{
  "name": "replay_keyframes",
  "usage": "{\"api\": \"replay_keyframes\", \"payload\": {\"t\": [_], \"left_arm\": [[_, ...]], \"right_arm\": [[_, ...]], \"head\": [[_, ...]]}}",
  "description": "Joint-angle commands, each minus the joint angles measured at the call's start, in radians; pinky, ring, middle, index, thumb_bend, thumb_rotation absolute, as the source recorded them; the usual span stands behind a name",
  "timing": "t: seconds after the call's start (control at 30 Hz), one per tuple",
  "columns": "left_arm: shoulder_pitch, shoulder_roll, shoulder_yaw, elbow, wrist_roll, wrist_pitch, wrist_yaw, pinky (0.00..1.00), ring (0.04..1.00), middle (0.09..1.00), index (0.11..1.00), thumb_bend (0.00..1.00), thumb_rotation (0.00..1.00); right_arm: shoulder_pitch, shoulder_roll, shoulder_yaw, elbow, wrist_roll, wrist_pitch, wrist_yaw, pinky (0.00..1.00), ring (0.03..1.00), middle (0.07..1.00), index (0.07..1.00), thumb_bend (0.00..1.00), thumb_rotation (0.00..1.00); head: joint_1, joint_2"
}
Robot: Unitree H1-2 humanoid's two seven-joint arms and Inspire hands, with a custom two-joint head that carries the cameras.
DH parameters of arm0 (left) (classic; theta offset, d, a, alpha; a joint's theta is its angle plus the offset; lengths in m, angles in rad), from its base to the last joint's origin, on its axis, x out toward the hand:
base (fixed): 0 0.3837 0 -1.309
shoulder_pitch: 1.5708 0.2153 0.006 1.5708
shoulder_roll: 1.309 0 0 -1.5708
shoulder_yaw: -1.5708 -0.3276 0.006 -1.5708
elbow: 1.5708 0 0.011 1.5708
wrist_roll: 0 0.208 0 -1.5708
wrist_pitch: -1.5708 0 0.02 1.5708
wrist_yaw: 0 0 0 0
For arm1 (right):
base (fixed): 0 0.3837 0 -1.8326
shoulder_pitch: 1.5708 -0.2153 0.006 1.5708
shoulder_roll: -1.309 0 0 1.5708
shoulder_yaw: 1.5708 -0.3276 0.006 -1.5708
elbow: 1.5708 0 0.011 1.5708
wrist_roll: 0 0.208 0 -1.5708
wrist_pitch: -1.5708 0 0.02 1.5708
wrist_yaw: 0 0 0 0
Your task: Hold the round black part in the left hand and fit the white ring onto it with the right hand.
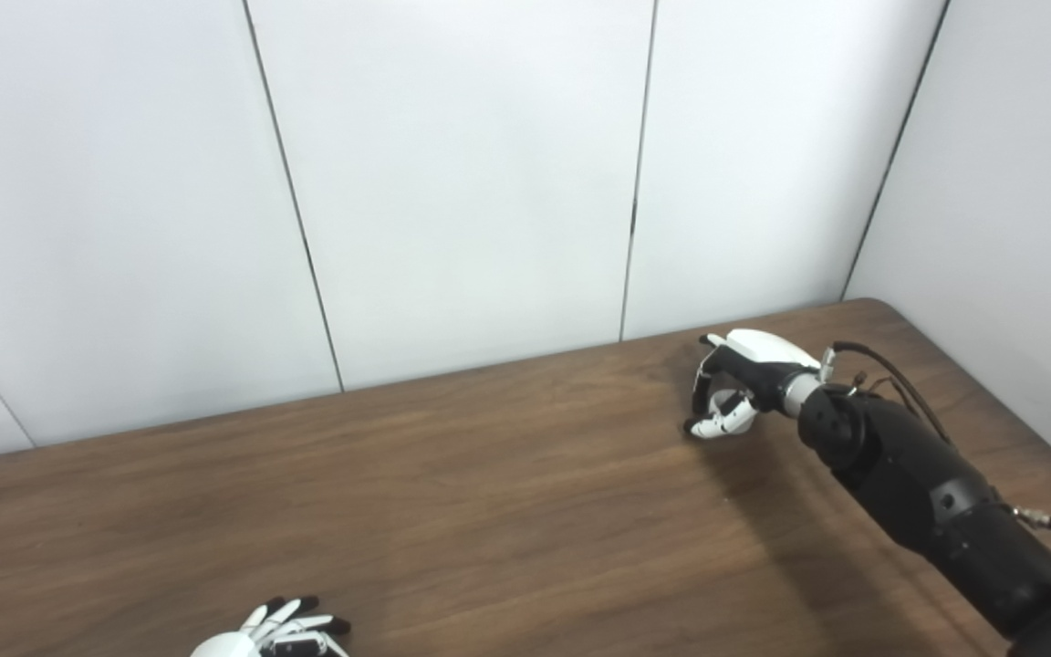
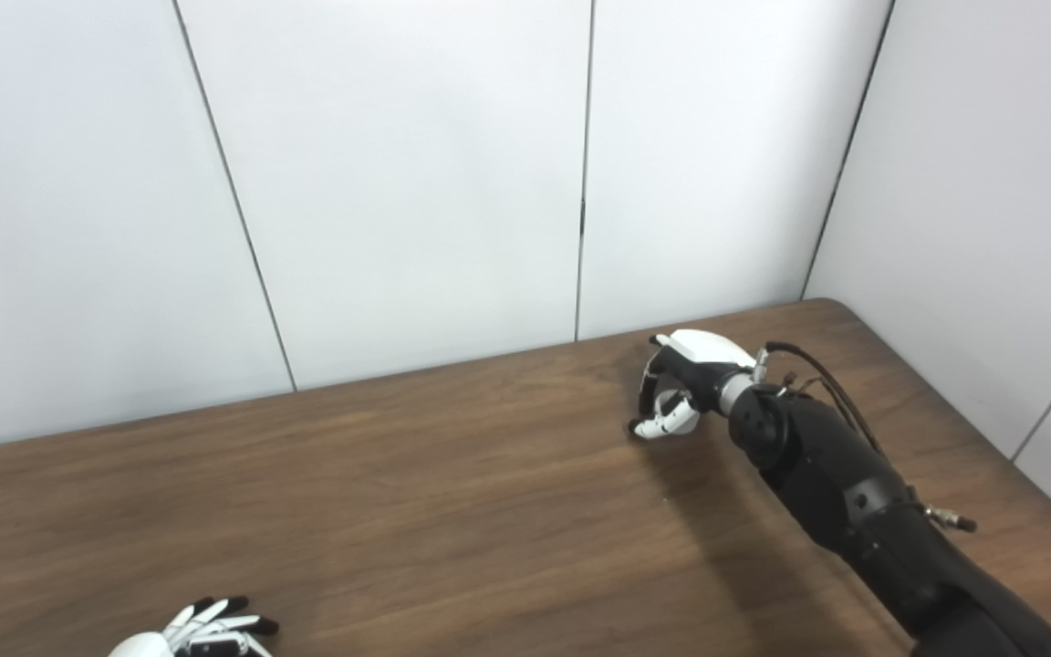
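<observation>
**Ana:** Left eye view puts the right hand (image 1: 733,388) far out over the brown wood-grain table (image 1: 489,511), toward the far right corner, fingers curled downward with something pale and rounded inside the curl. It may be the white ring, but I cannot tell it from the hand's own white fingers (image 1: 717,422).

**Ben:** So closed on it, or only cupped?

**Ana:** Cannot tell. The left hand (image 1: 279,631) sits at the bottom edge, fingers spread, holding nothing. The round black part appears in neither of the 2 views.

**Ben:** Then I judge this the opening step: picking up the ring, with the black part not yet held.

**Ana:** Agreed. Next calls for a sure hold on the ring, then carrying it toward the middle while the left hand finds the black part, wherever it lies out of frame.

**Ben:** Room?

**Ana:** Bare wood lies between the 2 hands. The right hand works near the table's back edge and rounded corner, with the white panelled wall (image 1: 452,182) behind, so pulling inward looks safer than reaching further.
</observation>
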Motion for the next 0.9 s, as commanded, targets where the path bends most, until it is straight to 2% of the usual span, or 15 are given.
{"api": "replay_keyframes", "payload": {"t": [0.0,0.17,0.5,0.73,0.87], "left_arm": [[-0.019,0.012,-0.002,0.007,0.015,-0.014,0.012,1.00,0.936,0.816,0.481,0.52,0.04],[-0.019,0.013,-0.003,0.008,0.022,-0.013,0.012,1.00,0.937,0.816,0.481,0.52,0.04],[-0.029,-0.002,-0.013,0.038,0.034,-0.028,0.034,1.00,0.930,0.810,0.481,0.52,0.04],[-0.030,-0.008,-0.018,0.041,0.041,-0.019,0.037,1.00,0.928,0.809,0.481,0.52,0.04],[-0.029,-0.009,-0.020,0.038,0.045,-0.016,0.036,1.00,0.928,0.809,0.481,0.52,0.04]], "right_arm": [[0.014,-0.057,0.000,-0.005,-0.029,0.049,0.041,1.00,1.000,1.000,0.887,1.00,0.34],[0.023,-0.061,-0.011,-0.013,-0.023,0.051,0.037,1.00,1.000,1.000,0.888,1.00,0.32],[0.021,-0.066,-0.028,0.014,-0.009,0.017,0.019,1.00,1.000,1.000,0.893,1.00,0.32],[0.016,-0.070,-0.028,0.011,-0.014,0.025,0.020,1.00,1.000,1.000,0.933,1.00,0.32],[0.016,-0.070,-0.029,0.021,-0.009,0.023,0.023,1.00,1.000,1.000,0.992,1.00,0.32]], "head": [[-0.001,0.001],[-0.002,0.000],[0.012,-0.027],[0.018,-0.040],[0.022,-0.044]]}}
